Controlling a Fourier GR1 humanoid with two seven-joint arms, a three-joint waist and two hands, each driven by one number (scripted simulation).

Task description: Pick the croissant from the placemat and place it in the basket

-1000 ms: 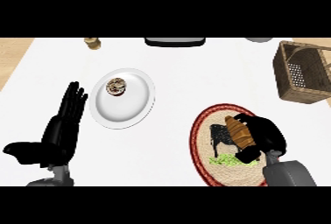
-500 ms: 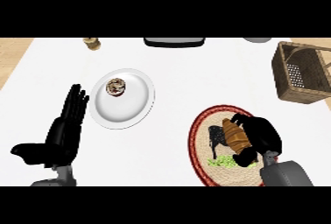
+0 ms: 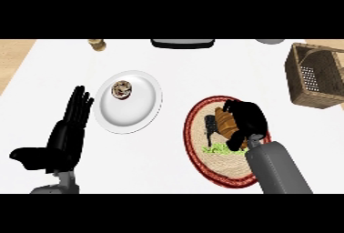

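Head view: you're over a white tabletop (image 3: 201,68), one frame only.
Croissant (image 3: 224,122): brown, lying on the round red-rimmed placemat (image 3: 201,157), mostly covered by your right hand (image 3: 245,119). Something green (image 3: 218,148) sits on the mat just below it.
Right hand state: fingers and thumb curled round the croissant from above; looks like a grasp, but I can't tell if it has left the mat.
Left hand (image 3: 64,136): spread flat, fingers up, resting at the view's left.
Basket (image 3: 316,75): wicker, at the right edge, well apart from the placemat.
Handling, my judgement: light, soft, flaky; it will crush or shed if you squeeze. Not slippery.
Where to hold: across the thick middle, not the thin tips, which would likely bend or break.
Also there: white plate (image 3: 131,111) carrying a small round pastry (image 3: 121,89), between your two hands.
Risk: soft body may sag or rotate in the fingers on the way across.
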